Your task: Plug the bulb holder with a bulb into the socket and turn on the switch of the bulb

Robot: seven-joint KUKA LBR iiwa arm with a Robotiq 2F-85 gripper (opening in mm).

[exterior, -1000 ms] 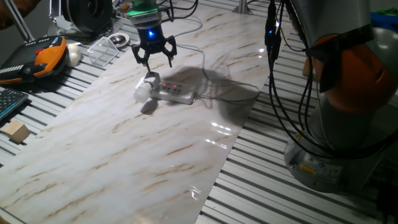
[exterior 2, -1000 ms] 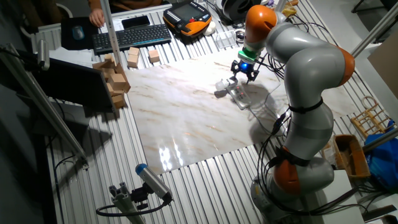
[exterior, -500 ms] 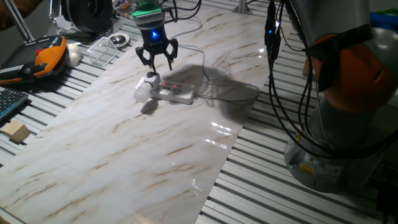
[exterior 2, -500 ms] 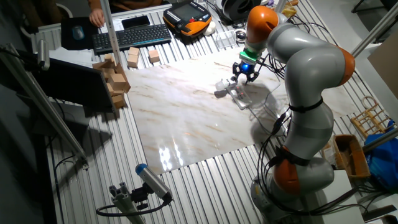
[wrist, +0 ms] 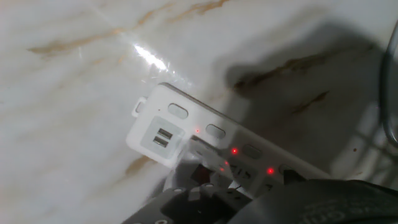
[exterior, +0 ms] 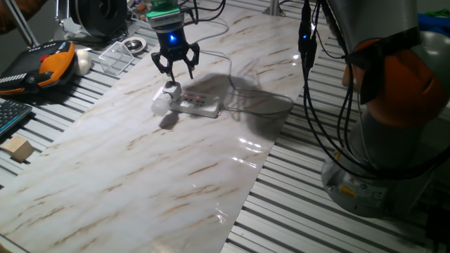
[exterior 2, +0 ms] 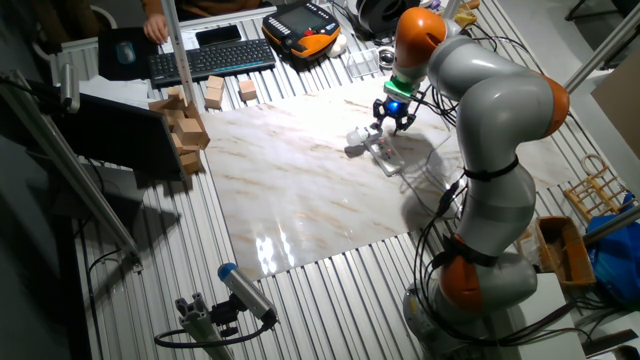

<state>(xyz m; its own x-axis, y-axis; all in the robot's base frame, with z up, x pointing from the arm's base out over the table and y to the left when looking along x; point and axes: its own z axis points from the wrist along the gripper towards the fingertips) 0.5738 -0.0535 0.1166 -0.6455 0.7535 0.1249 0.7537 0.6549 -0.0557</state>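
The socket, a long white power strip (exterior: 200,105) with small red lights, lies on the marble board; it also shows in the other fixed view (exterior 2: 386,154) and fills the hand view (wrist: 186,127). The bulb holder (exterior: 171,89) sits at the strip's left end with its frosted bulb (exterior: 160,105) pointing off the end. I cannot make out its red switch. My gripper (exterior: 176,69) hangs just above the holder, fingers spread and empty, not touching it; it also shows in the other fixed view (exterior 2: 393,122). In the hand view, dark fingers (wrist: 298,196) hide the strip's near part.
An orange-black pendant (exterior: 49,63), a cream ball (exterior: 83,62) and a clear plastic box (exterior: 118,56) lie at the back left. A wooden block (exterior: 19,149) and a keyboard (exterior: 8,116) are at the left edge. The strip's pale cable (exterior: 267,98) runs right. The arm's base (exterior: 383,105) stands at right.
The gripper has come down slightly above the bulb holder and its fingers have drawn in a little. The holder and strip have not moved.
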